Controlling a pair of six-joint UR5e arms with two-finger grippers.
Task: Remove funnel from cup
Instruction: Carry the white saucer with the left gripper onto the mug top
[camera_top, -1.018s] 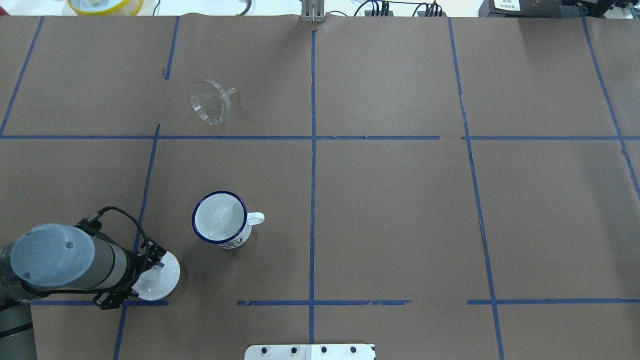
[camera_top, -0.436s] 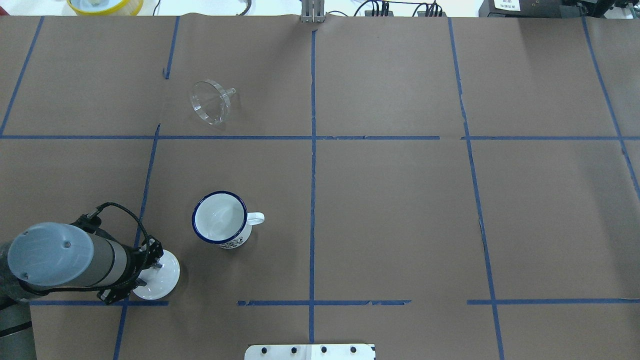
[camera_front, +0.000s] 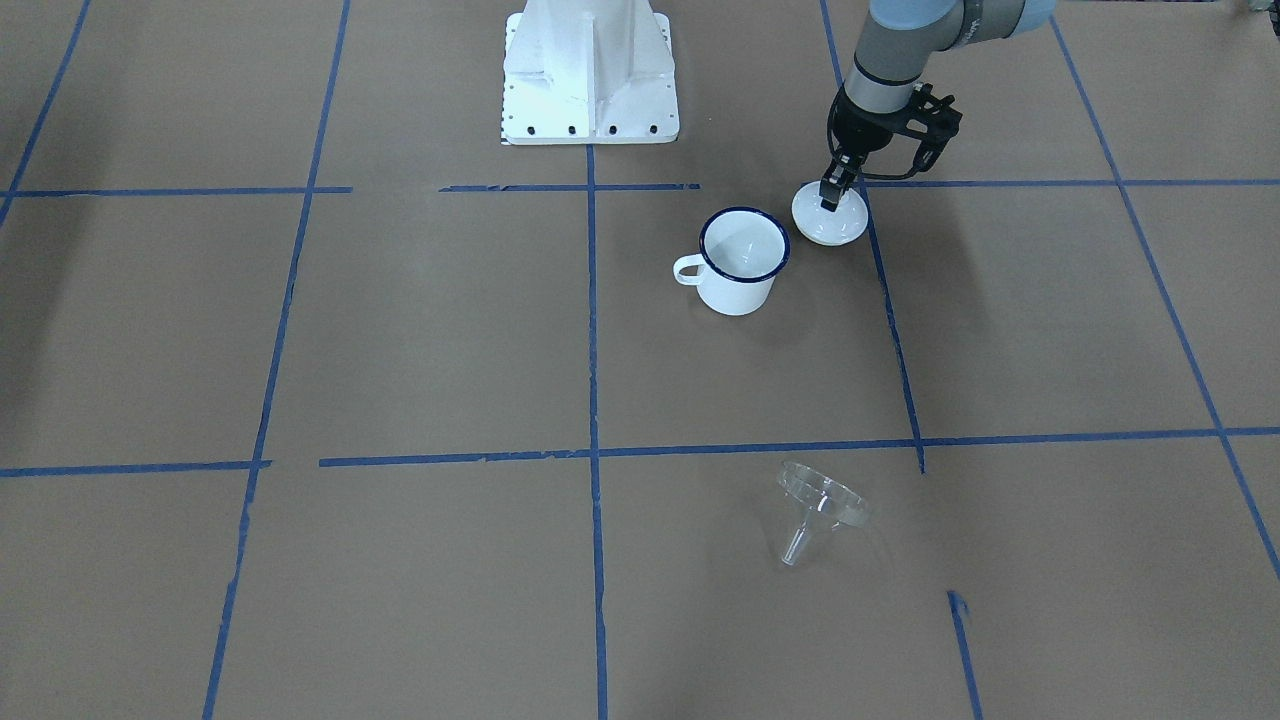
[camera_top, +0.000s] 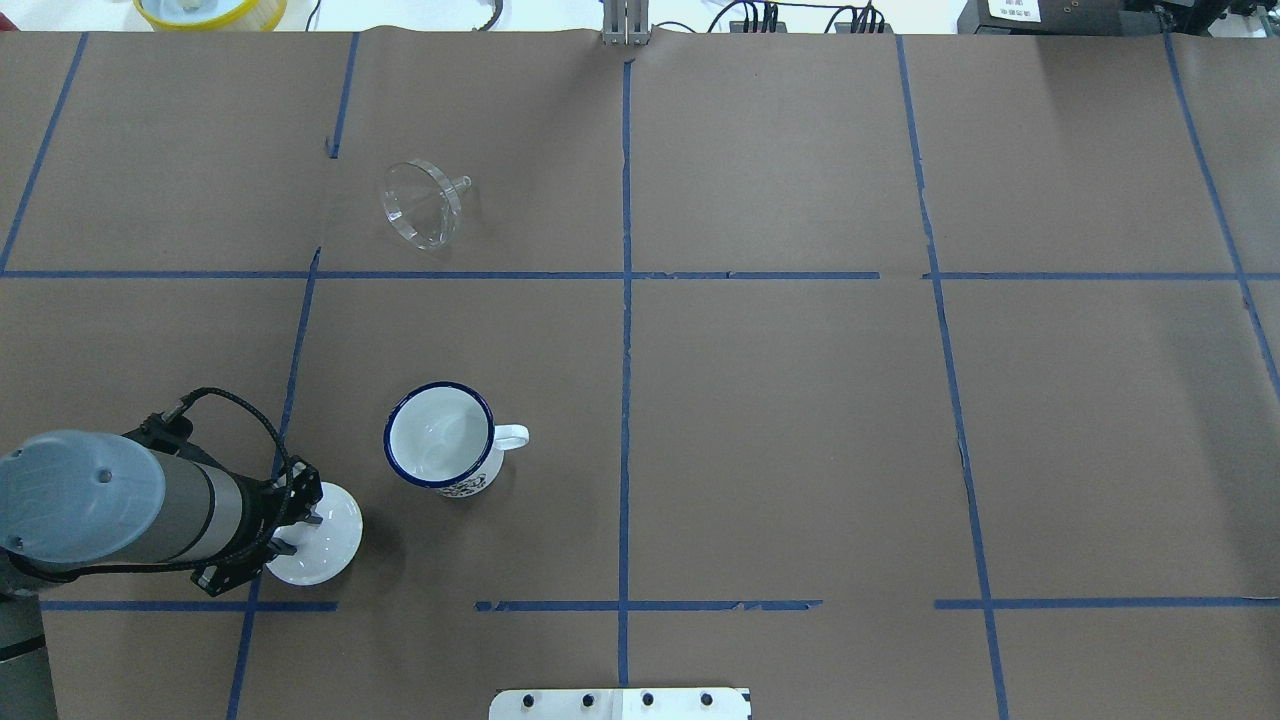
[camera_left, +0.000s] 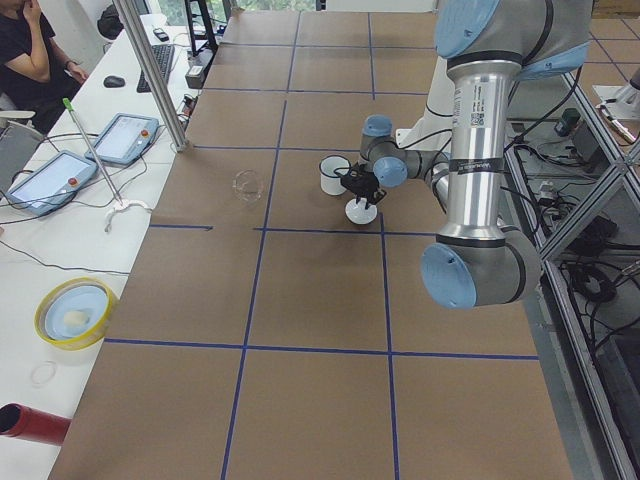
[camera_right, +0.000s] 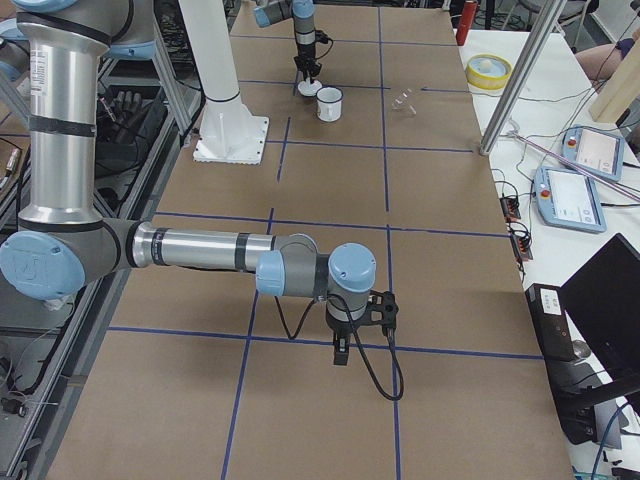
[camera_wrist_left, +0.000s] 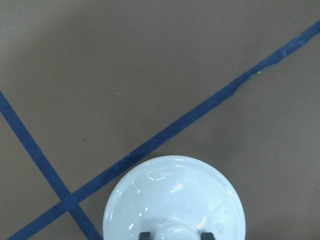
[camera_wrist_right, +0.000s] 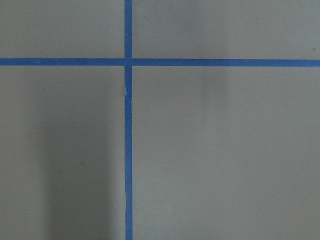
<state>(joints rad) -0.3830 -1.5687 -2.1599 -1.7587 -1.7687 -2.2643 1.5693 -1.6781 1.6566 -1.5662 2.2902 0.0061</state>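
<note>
Funnel (camera_top: 421, 204) lies sideways on the counter (camera_top: 800, 400), well apart from the cup (camera_top: 440, 437), with the left pincer (camera_front: 832, 196) clamped on the white lid (camera_front: 828, 224) by its knob, while I cannot tell how the right pincer (camera_right: 341, 352) stands.

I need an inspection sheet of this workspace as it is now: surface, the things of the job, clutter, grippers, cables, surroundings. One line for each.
Surface: brown paper marked with blue tape lines.
Job's things: funnel lies on its side on the paper, well apart from the cup; the cup stands upright with nothing in it; white lid beside the cup, not touching it.
Clutter: none on the paper.
Grippers: left gripper shut on the lid's knob; right gripper over bare paper, open or shut cannot be told.
Cables: black cable looped at the left wrist.
Surroundings: operator and tablets at the side bench.
</note>
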